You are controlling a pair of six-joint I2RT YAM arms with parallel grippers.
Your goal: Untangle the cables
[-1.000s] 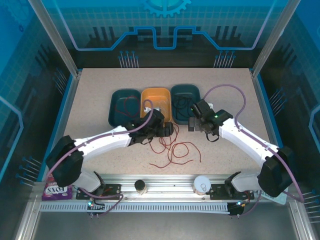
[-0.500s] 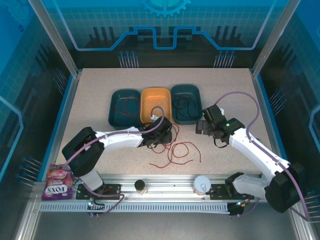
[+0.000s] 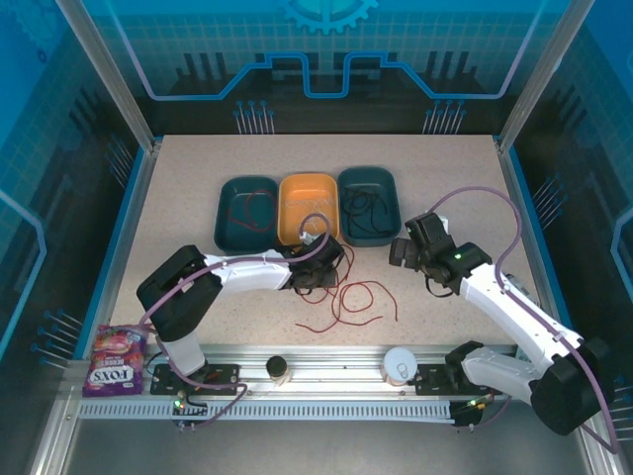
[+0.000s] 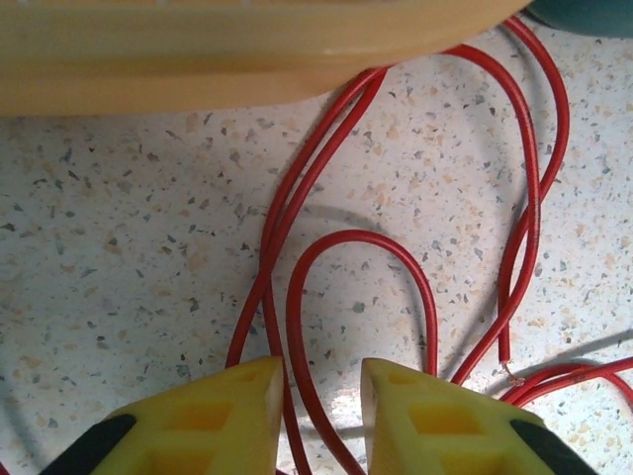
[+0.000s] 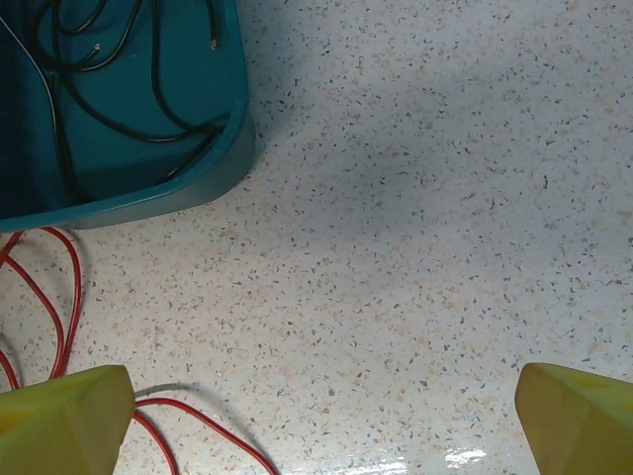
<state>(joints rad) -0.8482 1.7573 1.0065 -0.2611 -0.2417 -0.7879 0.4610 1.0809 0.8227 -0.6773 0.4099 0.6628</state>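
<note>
Loose red cables [image 3: 348,302] lie curled on the speckled table in front of the trays. My left gripper [image 3: 322,269] is down on them by the orange tray [image 3: 309,198]. In the left wrist view its yellow fingers [image 4: 208,416] stand a little apart, open [image 4: 321,374], with two red strands [image 4: 297,327] running through the gap. My right gripper [image 3: 404,253] hovers beside the right teal tray [image 3: 388,203]; its fingers [image 5: 69,416] are wide open [image 5: 321,391] over bare table. Black wires [image 5: 109,69] lie in that tray [image 5: 213,168]. A red wire [image 3: 247,210] rests in the left teal tray [image 3: 224,213].
A pink sweets packet [image 3: 109,361] lies at the front left corner. Two small round containers [image 3: 278,369] [image 3: 400,364] sit on the front rail. Thick purple arm cables [image 3: 475,198] loop above the table. A red strand [image 5: 45,297] curls near the right gripper's left finger.
The left arm has folded back and lowered its gripper onto the red cables by the orange tray. The right gripper has drawn away to the right from the teal tray.
</note>
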